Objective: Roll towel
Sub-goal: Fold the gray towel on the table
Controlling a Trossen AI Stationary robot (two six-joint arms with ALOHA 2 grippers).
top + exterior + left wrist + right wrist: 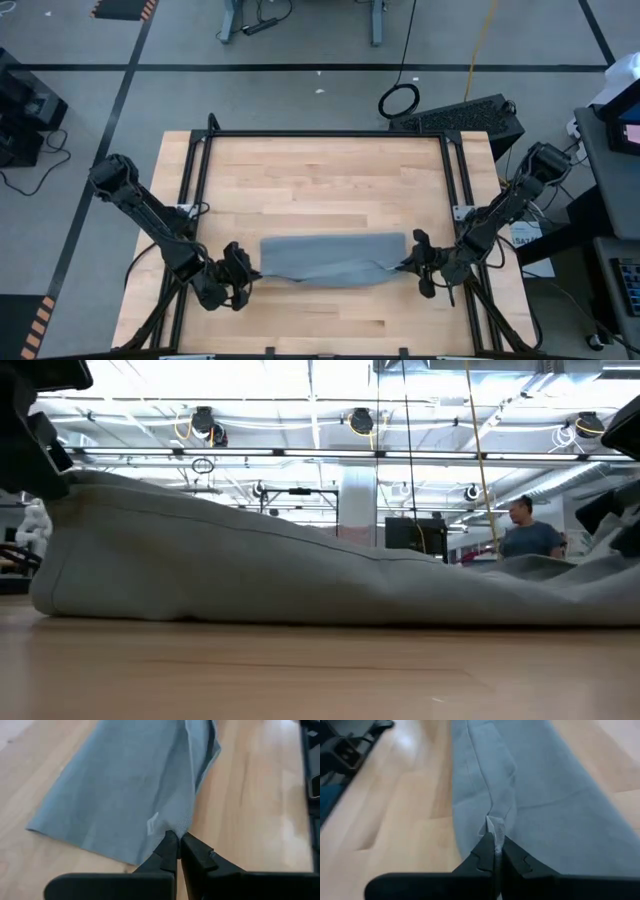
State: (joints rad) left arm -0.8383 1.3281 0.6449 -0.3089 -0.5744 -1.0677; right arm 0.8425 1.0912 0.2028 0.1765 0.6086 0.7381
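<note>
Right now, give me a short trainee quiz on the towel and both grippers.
1. True or false: the left gripper is shut on the towel.
2. Where does the right gripper grip the towel? A) its middle B) its end edge C) nowhere
3. Fill in: the towel lies on the wooden ____.

Key: 1 true. 2 B. 3 table.

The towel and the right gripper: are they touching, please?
Touching. The right wrist view shows the right gripper shut, its fingers pinching the towel edge.
</note>
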